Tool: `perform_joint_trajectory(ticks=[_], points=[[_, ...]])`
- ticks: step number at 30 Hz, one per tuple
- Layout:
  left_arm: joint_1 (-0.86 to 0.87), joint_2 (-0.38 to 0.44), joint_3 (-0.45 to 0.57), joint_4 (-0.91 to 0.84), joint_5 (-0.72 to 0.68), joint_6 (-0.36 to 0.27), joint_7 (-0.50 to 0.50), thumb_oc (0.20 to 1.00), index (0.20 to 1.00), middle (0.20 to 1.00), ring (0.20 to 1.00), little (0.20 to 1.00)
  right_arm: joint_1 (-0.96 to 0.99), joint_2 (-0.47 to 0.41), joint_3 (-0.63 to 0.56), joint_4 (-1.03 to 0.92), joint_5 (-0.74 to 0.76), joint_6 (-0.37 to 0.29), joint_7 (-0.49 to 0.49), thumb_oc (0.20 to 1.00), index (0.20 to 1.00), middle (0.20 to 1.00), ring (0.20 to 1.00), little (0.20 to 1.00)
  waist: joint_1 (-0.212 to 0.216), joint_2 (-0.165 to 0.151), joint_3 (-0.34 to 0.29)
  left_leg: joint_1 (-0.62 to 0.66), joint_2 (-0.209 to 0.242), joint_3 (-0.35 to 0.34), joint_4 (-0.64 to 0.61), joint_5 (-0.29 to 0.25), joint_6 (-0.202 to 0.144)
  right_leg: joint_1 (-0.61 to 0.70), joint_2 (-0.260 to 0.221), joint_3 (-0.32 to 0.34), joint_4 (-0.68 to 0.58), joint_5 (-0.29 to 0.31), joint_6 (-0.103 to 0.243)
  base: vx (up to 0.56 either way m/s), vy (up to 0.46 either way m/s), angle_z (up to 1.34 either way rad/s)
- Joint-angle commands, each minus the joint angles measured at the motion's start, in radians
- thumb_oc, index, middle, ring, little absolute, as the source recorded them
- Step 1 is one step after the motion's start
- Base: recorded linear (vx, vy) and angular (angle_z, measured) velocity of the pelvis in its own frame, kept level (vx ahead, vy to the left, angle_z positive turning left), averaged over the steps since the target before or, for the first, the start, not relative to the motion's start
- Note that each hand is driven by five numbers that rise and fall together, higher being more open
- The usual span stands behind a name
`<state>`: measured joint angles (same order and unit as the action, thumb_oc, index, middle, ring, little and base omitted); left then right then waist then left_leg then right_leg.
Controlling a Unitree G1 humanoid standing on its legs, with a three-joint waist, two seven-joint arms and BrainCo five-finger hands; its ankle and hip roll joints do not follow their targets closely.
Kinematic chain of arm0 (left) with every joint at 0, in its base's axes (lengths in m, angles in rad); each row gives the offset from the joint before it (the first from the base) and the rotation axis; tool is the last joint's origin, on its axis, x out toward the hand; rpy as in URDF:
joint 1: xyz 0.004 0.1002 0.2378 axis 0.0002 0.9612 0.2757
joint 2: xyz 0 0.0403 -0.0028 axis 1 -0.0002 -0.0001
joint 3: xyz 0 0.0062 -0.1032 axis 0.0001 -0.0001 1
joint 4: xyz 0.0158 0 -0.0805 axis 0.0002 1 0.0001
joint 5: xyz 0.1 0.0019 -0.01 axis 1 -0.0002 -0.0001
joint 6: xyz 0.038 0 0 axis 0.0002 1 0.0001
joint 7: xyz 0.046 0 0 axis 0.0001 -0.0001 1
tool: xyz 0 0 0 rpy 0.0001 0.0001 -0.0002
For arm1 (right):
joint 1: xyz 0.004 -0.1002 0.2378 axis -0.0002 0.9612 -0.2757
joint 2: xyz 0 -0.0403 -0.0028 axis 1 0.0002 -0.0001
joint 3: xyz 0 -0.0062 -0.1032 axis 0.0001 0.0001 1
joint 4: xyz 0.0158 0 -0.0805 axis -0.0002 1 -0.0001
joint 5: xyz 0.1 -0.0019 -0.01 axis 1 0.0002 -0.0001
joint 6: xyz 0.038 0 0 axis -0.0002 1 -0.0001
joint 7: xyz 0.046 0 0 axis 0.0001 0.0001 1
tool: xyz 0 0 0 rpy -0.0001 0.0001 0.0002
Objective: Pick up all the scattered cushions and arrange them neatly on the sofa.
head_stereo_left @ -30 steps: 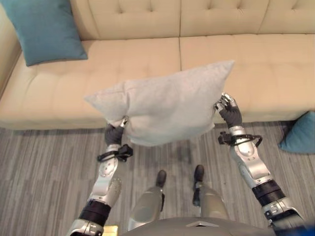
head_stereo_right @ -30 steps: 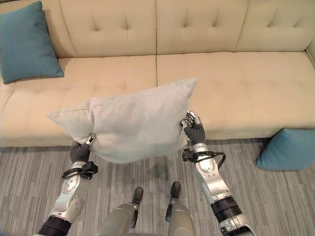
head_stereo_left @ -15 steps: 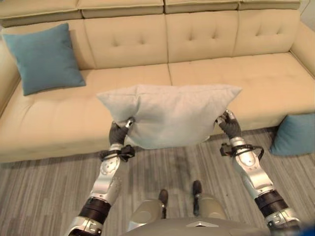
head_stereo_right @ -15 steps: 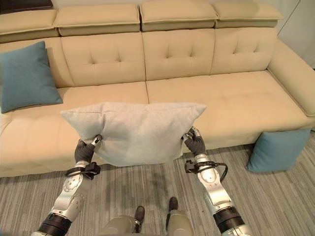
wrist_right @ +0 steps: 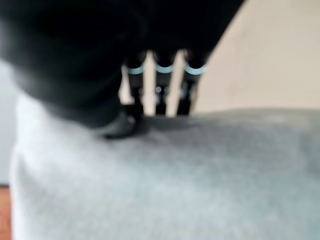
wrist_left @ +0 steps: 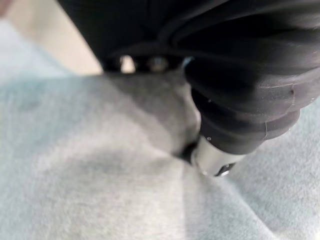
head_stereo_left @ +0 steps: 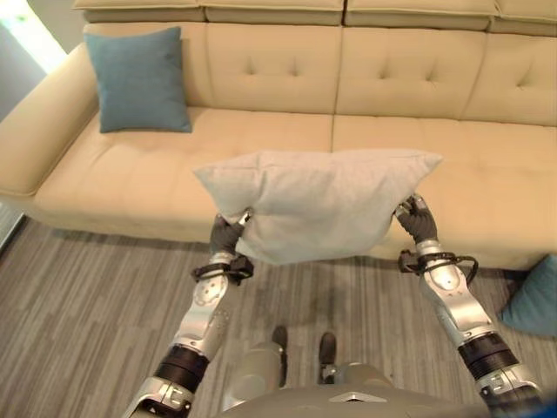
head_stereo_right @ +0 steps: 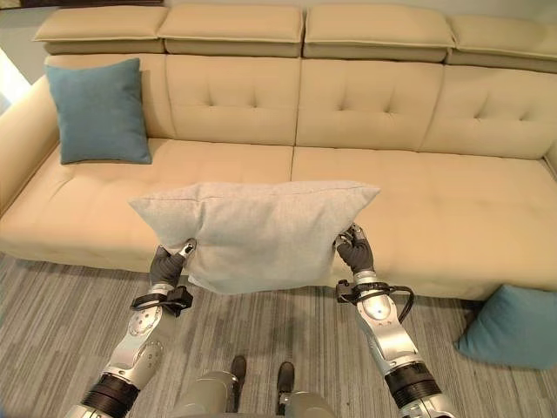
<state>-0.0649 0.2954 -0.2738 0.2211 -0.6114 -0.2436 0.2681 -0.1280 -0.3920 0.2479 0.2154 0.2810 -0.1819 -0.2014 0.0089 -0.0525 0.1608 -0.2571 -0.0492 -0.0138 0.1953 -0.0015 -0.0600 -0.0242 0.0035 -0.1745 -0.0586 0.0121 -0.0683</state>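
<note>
I have both arms stretched forward and up from the bottom of the frame, elbows slightly bent, wrists angled inward toward each other. Left hand [head_stereo_right: 165, 266] clamps the lower left corner of the grey cushion [head_stereo_right: 257, 233], fingers curled into the fabric; in the left wrist view the thumb [wrist_left: 212, 160] digs into bunched cloth. Right hand [head_stereo_right: 355, 252] grips the cushion's right edge just below its upper right corner, fingers [wrist_right: 160, 92] hooked over the top of the fabric in the right wrist view, thumb pressed on the near face. So both hands closed on the same cushion, one each side.

Grey cushion sits at frame centre, held off the floor, long side roughly level, left corner sagging a bit lower than the right. It hangs in front of the beige sofa [head_stereo_right: 418, 192], overlapping the front edge of the seat in the head views; can't tell if it touches the seat.

Teal cushion [head_stereo_right: 98, 111] stands upright against the backrest at upper left of the frame, near the sofa's arm. Second teal cushion [head_stereo_right: 509, 326] is on the grey striped floor [head_stereo_right: 52, 348] at lower right, leaning by the sofa's front.
</note>
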Motion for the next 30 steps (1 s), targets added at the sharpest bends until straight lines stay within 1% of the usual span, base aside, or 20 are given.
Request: perform_joint_trajectory(ticks=[1,2,4,9,10,11,13,15,17,18,19,20,21,22,23,24,25,26,28,30], points=[[-0.128,-0.028,-0.077,-0.101,0.052,-0.063,-0.074,0.2,0.2,0.2,0.2,0.2,-0.066,0.044,0.035,-0.108,-0.035,-0.079,0.026,0.2,0.2,0.2,0.2,0.2,-0.002,-0.004,-0.053,0.059,-0.004,0.032,-0.131,0.098,0.021,0.03,-0.007,0.122,0.063,0.006,0.134,0.21,0.049,0.32],[-0.131,-0.027,-0.078,-0.098,0.059,-0.062,-0.066,0.2,0.2,0.2,0.2,0.2,-0.068,0.052,0.04,-0.1,-0.035,-0.08,0.02,0.2,0.2,0.2,0.2,0.2,0.007,-0.001,-0.053,0.036,-0.005,0.027,-0.137,0.125,0.015,0.045,0.0,0.13,0.063,-0.004,0.132,0.28,0.088,0.09],[-0.116,-0.022,-0.067,-0.108,0.051,-0.061,-0.068,0.2,0.2,0.2,0.2,0.2,-0.075,0.063,0.052,-0.082,-0.043,-0.071,0.027,0.2,0.2,0.2,0.2,0.2,0.027,-0.007,-0.062,0.053,-0.015,-0.005,-0.134,0.11,0.019,0.073,-0.007,0.148,0.07,-0.022,0.135,0.26,0.095,-0.22],[-0.105,-0.017,-0.064,-0.131,0.05,-0.055,-0.067,0.2,0.2,0.2,0.2,0.2,-0.075,0.075,0.055,-0.084,-0.051,-0.064,0.032,0.2,0.2,0.2,0.2,0.2,0.037,-0.011,-0.07,0.081,-0.022,-0.015,-0.129,0.085,0.044,0.082,-0.031,0.169,0.119,-0.038,0.154,0.17,0.121,-0.34],[-0.107,-0.013,-0.062,-0.135,0.061,-0.055,-0.06,0.2,0.2,0.2,0.2,0.2,-0.085,0.087,0.063,-0.08,-0.056,-0.066,0.036,0.2,0.2,0.2,0.2,0.2,0.046,-0.012,-0.066,0.1,-0.029,-0.007,-0.121,0.065,0.065,0.068,-0.046,0.181,0.187,-0.028,0.173,0.14,0.165,-0.06],[-0.105,-0.01,-0.06,-0.141,0.064,-0.056,-0.059,0.2,0.2,0.2,0.2,0.2,-0.087,0.091,0.065,-0.08,-0.055,-0.066,0.038,0.2,0.2,0.2,0.2,0.2,0.047,-0.011,-0.064,0.109,-0.031,-0.004,-0.12,0.058,0.072,0.054,-0.056,0.183,0.229,-0.005,0.185,0.17,0.214,0.0],[-0.109,-0.001,-0.06,-0.152,0.066,-0.058,-0.053,0.2,0.2,0.2,0.2,0.2,-0.107,0.1,0.075,-0.068,-0.061,-0.064,0.038,0.2,0.2,0.2,0.2,0.2,0.051,-0.006,-0.053,0.136,-0.037,-0.004,-0.123,0.046,0.094,-0.003,-0.065,0.198,0.353,0.058,0.209,0.1,0.152,-0.23],[-0.116,0.012,-0.06,-0.163,0.078,-0.057,-0.051,0.2,0.2,0.2,0.2,0.2,-0.125,0.104,0.083,-0.06,-0.063,-0.069,0.041,0.2,0.2,0.2,0.2,0.2,0.046,0.004,-0.043,0.163,-0.031,-0.007,-0.127,0.035,0.108,-0.042,-0.065,0.197,0.447,0.081,0.208,0.13,0.135,-0.1],[-0.119,0.02,-0.058,-0.171,0.097,-0.055,-0.047,0.2,0.2,0.2,0.2,0.2,-0.123,0.107,0.083,-0.062,-0.068,-0.069,0.04,0.2,0.2,0.2,0.2,0.2,0.046,0.01,-0.04,0.174,-0.028,-0.009,-0.123,0.021,0.111,-0.055,-0.069,0.183,0.472,0.072,0.202,0.16,0.096,-0.18],[-0.123,0.025,-0.048,-0.169,0.109,-0.058,-0.044,0.2,0.2,0.2,0.2,0.2,-0.13,0.112,0.082,-0.05,-0.064,-0.065,0.042,0.2,0.2,0.2,0.2,0.2,0.045,0.015,-0.046,0.205,-0.023,-0.013,-0.128,0.001,0.109,-0.115,-0.076,0.14,0.42,0.054,0.186,0.31,0.055,-0.46],[-0.125,0.026,-0.044,-0.164,0.102,-0.063,-0.045,0.2,0.2,0.2,0.2,0.2,-0.154,0.107,0.087,-0.039,-0.051,-0.065,0.045,0.2,0.2,0.2,0.2,0.2,0.037,0.011,-0.049,0.237,-0.021,-0.017,-0.15,-0.01,0.101,-0.133,-0.065,0.107,0.316,0.041,0.181,0.4,0.046,-0.51],[-0.127,0.027,-0.043,-0.162,0.102,-0.062,-0.043,0.2,0.2,0.2,0.2,0.2,-0.16,0.105,0.09,-0.039,-0.043,-0.066,0.049,0.2,0.2,0.2,0.2,0.2,0.033,0.006,-0.048,0.255,-0.024,-0.021,-0.159,-0.013,0.098,-0.143,-0.052,0.093,0.256,0.048,0.183,0.34,-0.032,-0.44],[-0.126,0.026,-0.041,-0.162,0.101,-0.059,-0.045,0.2,0.2,0.2,0.2,0.2,-0.16,0.101,0.091,-0.041,-0.04,-0.064,0.051,0.2,0.2,0.2,0.2,0.2,0.023,0.001,-0.047,0.273,-0.029,-0.028,-0.169,-0.018,0.095,-0.154,-0.032,0.097,0.204,0.062,0.189,0.37,-0.07,-0.2],[-0.128,0.028,-0.041,-0.155,0.101,-0.057,-0.043,0.2,0.2,0.2,0.2,0.2,-0.153,0.091,0.088,-0.044,-0.035,-0.06,0.049,0.2,0.2,0.2,0.2,0.2,0.005,-0.006,-0.039,0.297,-0.03,-0.05,-0.161,-0.032,0.084,-0.153,-0.015,0.127,0.148,0.086,0.194,0.45,-0.131,0.14],[-0.112,0.021,-0.042,-0.152,0.11,-0.055,-0.059,0.2,0.2,0.2,0.2,0.2,-0.128,0.084,0.083,-0.053,-0.03,-0.06,0.059,0.2,0.2,0.2,0.2,0.2,0.005,-0.015,-0.047,0.299,-0.025,-0.058,-0.137,-0.038,0.067,-0.12,-0.014,0.154,0.12,0.085,0.187,0.55,-0.225,0.69],[-0.111,-0.002,-0.06,-0.147,0.078,-0.06,-0.079,0.2,0.2,0.2,0.2,0.2,-0.088,0.066,0.053,-0.07,-0.03,-0.068,0.053,0.2,0.2,0.2,0.2,0.2,-0.007,-0.022,-0.049,0.256,-0.001,-0.031,-0.012,-0.006,0.009,-0.08,-0.024,0.124,0.091,0.088,0.168,0.36,-0.176,0.87],[-0.111,-0.002,-0.06,-0.147,0.078,-0.06,-0.079,0.2,0.2,0.2,0.2,0.2,-0.088,0.066,0.053,-0.07,-0.03,-0.068,0.053,0.2,0.2,0.2,0.2,0.2,-0.009,-0.021,-0.05,0.25,0.0,-0.034,-0.004,-0.01,0.008,-0.081,-0.024,0.121,0.091,0.088,0.167,0.22,-0.149,0.87],[-0.117,-0.006,-0.068,-0.139,0.069,-0.061,-0.086,0.2,0.2,0.2,0.2,0.2,-0.081,0.062,0.045,-0.072,-0.022,-0.07,0.049,0.2,0.2,0.2,0.2,0.2,-0.013,-0.029,-0.044,0.208,0.014,-0.018,0.064,-0.001,-0.004,-0.066,-0.031,0.107,0.077,0.086,0.158,0.07,-0.088,0.58],[-0.121,-0.007,-0.076,-0.136,0.071,-0.056,-0.094,0.2,0.2,0.2,0.2,0.2,-0.079,0.055,0.037,-0.073,-0.011,-0.074,0.042,0.2,0.2,0.2,0.2,0.2,-0.004,-0.039,-0.035,0.164,0.016,-0.02,0.147,0.007,-0.005,-0.034,-0.03,0.091,0.05,0.081,0.143,0.13,-0.113,0.6],[-0.112,-0.008,-0.069,-0.137,0.076,-0.048,-0.088,0.2,0.2,0.2,0.2,0.2,-0.068,0.06,0.034,-0.075,-0.004,-0.072,0.042,0.2,0.2,0.2,0.2,0.2,0.008,-0.042,-0.034,0.136,0.004,-0.033,0.143,-0.002,0.005,-0.013,-0.031,0.094,0.034,0.076,0.143,0.17,-0.058,0.05]])
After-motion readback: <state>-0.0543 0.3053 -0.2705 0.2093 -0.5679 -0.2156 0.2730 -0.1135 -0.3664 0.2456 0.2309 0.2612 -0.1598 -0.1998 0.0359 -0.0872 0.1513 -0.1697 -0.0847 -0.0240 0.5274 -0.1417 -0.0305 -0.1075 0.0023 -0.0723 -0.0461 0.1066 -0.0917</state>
